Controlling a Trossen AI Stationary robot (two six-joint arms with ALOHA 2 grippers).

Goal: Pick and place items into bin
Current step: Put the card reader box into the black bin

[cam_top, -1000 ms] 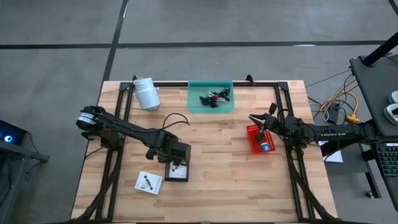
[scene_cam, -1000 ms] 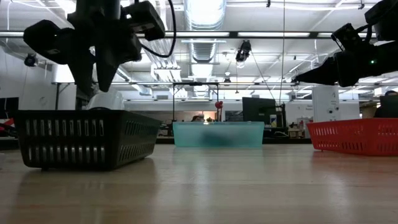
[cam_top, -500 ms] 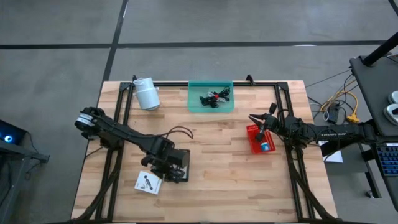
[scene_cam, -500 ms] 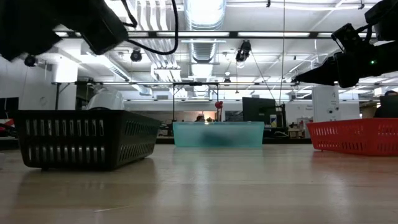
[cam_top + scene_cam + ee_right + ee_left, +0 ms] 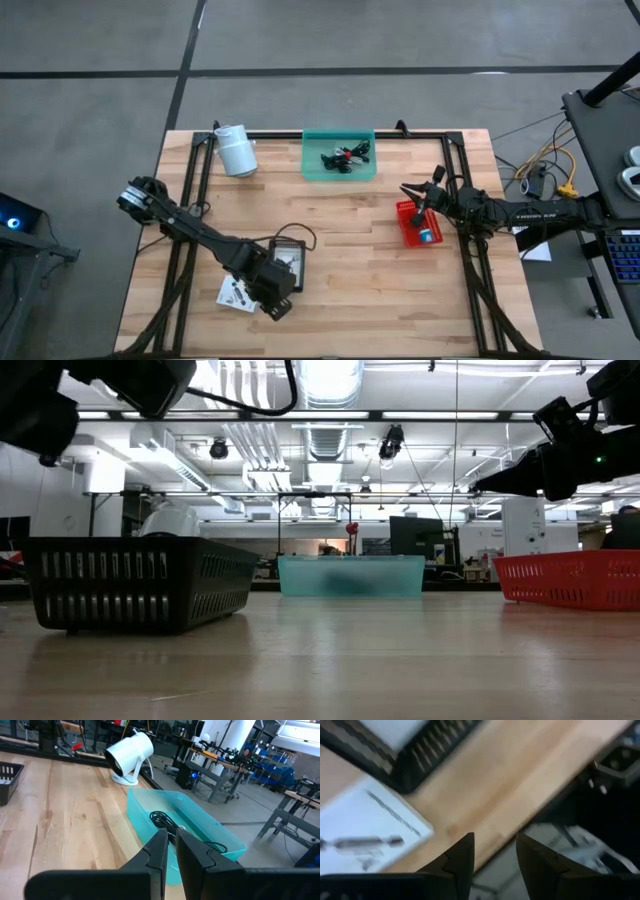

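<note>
My left gripper (image 5: 276, 298) hovers open near the table's near edge, between a white printed card (image 5: 238, 293) lying flat on the wood and the black bin (image 5: 291, 259), which holds another white card. In the left wrist view the left gripper (image 5: 495, 845) is empty, with the card (image 5: 362, 827) and the black bin (image 5: 405, 755) beside it. My right gripper (image 5: 410, 193) waits shut above the red bin (image 5: 417, 224), where a tiny blue piece (image 5: 425, 236) lies. The teal bin (image 5: 339, 156) holds black and red-black cables (image 5: 345, 157).
A white lamp (image 5: 235, 150) stands at the far left corner, beside the teal bin (image 5: 185, 830). Dark frame rails (image 5: 195, 190) run along the table's left and right sides. Bare wood lies between the black and red bins. The low view shows all three bins (image 5: 135, 595) standing on the table.
My left gripper has travelled from above the black bin toward the table's near edge, turning as it went, and has moved out of the low view. It now hangs beside the white card. The right arm has kept still.
</note>
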